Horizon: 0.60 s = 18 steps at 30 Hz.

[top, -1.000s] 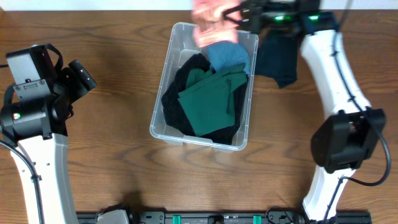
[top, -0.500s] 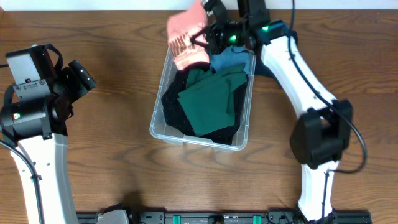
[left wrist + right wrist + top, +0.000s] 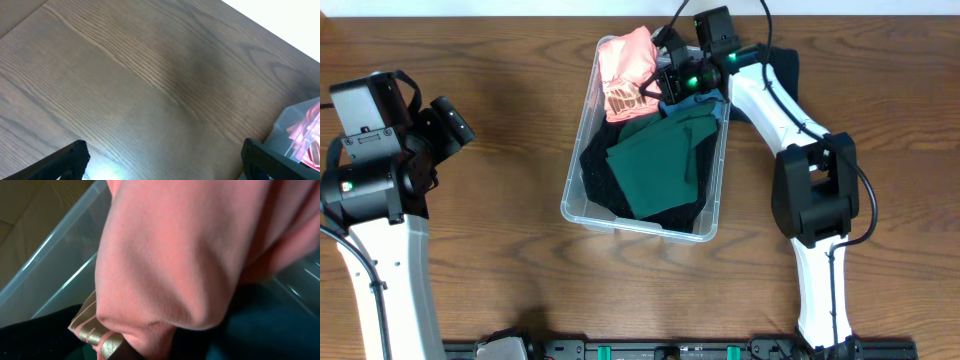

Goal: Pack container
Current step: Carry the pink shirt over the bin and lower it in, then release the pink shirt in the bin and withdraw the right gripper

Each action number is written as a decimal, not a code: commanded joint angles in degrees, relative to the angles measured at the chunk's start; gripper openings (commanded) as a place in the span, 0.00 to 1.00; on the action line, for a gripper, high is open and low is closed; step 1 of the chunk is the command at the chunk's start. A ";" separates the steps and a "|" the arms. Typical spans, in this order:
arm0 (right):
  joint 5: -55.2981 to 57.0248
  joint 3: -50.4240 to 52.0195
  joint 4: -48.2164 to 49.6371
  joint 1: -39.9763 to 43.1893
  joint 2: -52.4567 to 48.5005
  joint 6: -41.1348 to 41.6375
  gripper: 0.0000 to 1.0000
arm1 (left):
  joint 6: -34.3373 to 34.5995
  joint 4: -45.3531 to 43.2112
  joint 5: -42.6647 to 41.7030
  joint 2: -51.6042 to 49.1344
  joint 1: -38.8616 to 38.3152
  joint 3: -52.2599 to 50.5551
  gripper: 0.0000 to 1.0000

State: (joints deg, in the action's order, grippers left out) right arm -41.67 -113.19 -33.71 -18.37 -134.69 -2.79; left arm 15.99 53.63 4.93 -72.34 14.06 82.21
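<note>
Overhead: container (image 3: 576, 203) holds green cloth (image 3: 655, 165), black cloth (image 3: 600, 165) and blue cloth (image 3: 692, 95) beneath right gripper (image 3: 665, 80), jaws pinched on pink garment (image 3: 625, 68); left gripper (image 3: 448, 122) wide apart, empty.

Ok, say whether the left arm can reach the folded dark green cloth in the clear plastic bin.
Probably yes: the folded dark green cloth lies uncovered on top, and only wooden tabletop separates the clear plastic bin from the open left gripper.
</note>
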 commanded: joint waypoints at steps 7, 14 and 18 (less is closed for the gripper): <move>-4.37 -0.26 -8.81 1.01 6.69 -2.64 0.03 | -1.18 0.13 0.70 -0.26 0.17 -0.24 0.98; -5.90 -0.26 -17.25 -1.53 7.19 -7.56 0.01 | -1.16 0.13 0.70 -0.26 0.17 -0.24 0.98; -4.26 -0.26 -18.80 -3.82 7.19 -9.57 0.02 | -1.16 0.13 0.70 -0.26 0.17 -0.24 0.98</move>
State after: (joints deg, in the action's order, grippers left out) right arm -44.82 -113.19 -51.75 -19.55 -129.19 -8.86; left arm 15.99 53.63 4.93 -72.34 14.06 82.21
